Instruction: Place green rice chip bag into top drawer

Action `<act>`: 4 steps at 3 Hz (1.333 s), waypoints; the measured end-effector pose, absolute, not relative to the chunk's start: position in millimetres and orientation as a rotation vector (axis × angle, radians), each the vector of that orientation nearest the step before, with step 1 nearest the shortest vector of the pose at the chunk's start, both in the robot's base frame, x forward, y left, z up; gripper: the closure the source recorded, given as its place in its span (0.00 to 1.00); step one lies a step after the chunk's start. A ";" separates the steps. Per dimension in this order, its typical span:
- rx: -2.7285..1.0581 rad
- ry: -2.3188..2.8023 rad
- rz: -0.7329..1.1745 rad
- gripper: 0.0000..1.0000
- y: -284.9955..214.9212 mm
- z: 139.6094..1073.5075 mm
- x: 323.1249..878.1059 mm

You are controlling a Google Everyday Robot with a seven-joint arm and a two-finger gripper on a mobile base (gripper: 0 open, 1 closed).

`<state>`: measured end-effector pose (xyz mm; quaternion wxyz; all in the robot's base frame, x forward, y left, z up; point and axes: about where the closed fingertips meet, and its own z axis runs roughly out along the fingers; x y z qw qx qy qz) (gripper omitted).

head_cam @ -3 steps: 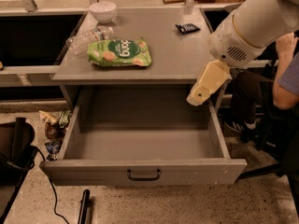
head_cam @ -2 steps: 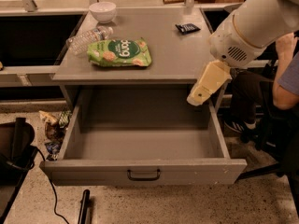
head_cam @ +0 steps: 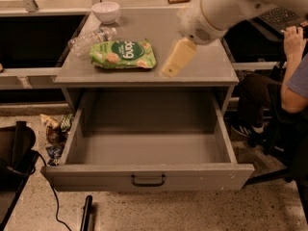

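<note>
The green rice chip bag [head_cam: 123, 55] lies flat on the grey cabinet top [head_cam: 202, 66], left of centre, with its dark green logo facing up. The top drawer [head_cam: 144, 148] below is pulled wide open and holds nothing; its dark handle [head_cam: 147, 180] is centred on the front panel. My gripper [head_cam: 172, 67] hangs from the white arm [head_cam: 226, 8] over the cabinet top, just right of the bag and apart from it. It holds nothing.
A clear plastic water bottle [head_cam: 91, 39] lies behind the bag on the left, and a white bowl [head_cam: 106, 11] stands at the back. A seated person [head_cam: 288, 81] is at the right. Crumpled wrappers [head_cam: 55, 131] and a black bag [head_cam: 14, 158] lie on the floor at left.
My arm has swung left, carrying the gripper from the drawer's right edge to over the cabinet top beside the bag. The small black packet at back right is now hidden behind the arm.
</note>
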<state>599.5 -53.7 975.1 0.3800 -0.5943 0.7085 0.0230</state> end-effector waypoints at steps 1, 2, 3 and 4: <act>-1.512 1.687 0.099 0.00 -11.0 981.6 634.1; -1.528 1.613 0.240 0.00 35.6 960.6 661.8; -1.528 1.613 0.240 0.00 35.7 960.5 661.9; -1.503 1.571 0.230 0.00 48.3 949.9 681.0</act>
